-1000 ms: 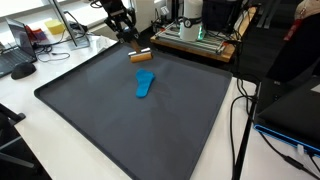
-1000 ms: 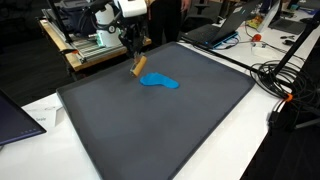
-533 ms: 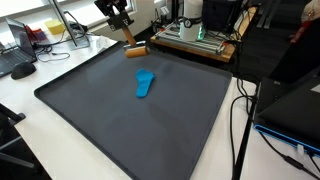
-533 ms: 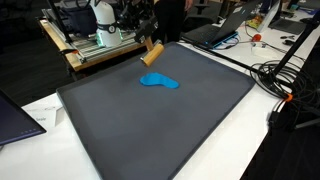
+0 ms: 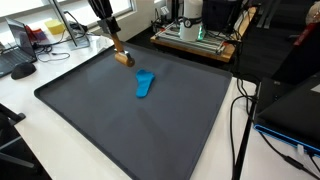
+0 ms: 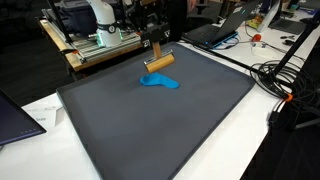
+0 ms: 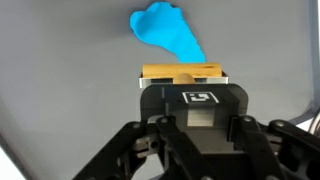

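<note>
- Claw [image 6: 155, 50] clamped narrow on wooden roller [image 6: 160, 62], held in the air over dark mat [image 6: 150, 130].
- Wooden roller crosswise between the fingers, at the claw's tip.
- Blue piece [image 7: 168, 30] flat on mat, at 12 o'clock from the roller in wrist view, apart.

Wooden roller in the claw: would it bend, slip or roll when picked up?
Probably stiff: the wooden roller shows straight edges while the gripper pinches it in the air. Likely light for its size, since one narrow pinch carries it. Its rounded sides, seen in the wrist view, suggest it could roll.
</note>
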{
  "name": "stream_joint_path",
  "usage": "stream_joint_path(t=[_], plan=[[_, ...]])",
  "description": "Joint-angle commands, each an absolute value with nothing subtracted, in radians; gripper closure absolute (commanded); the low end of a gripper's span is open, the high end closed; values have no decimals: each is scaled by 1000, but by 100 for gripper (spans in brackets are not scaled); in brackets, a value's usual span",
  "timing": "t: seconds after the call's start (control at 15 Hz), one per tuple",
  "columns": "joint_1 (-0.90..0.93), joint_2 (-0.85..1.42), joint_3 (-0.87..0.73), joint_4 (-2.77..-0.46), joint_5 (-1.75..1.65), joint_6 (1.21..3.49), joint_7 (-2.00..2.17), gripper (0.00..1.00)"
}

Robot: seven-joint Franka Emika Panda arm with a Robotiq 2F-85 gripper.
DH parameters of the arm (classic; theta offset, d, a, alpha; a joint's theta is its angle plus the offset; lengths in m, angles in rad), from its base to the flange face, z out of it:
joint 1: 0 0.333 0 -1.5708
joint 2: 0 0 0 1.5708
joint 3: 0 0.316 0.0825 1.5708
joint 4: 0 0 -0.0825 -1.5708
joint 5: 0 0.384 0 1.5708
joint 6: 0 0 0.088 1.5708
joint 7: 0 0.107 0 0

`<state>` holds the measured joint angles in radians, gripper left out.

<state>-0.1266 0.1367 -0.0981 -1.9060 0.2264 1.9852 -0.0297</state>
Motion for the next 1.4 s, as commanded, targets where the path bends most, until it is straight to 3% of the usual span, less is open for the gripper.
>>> stream_joint_path(t=[0.0, 0.33, 0.4, 1.33], plan=[[-121, 150, -98, -1895, 207, 1985, 14, 53], [-116, 168, -99, -1877, 193, 1985, 56, 53], [-116, 168, -99, -1877, 193, 1985, 56, 78], [-96, 273, -122, -1736, 144, 1878, 433, 78]])
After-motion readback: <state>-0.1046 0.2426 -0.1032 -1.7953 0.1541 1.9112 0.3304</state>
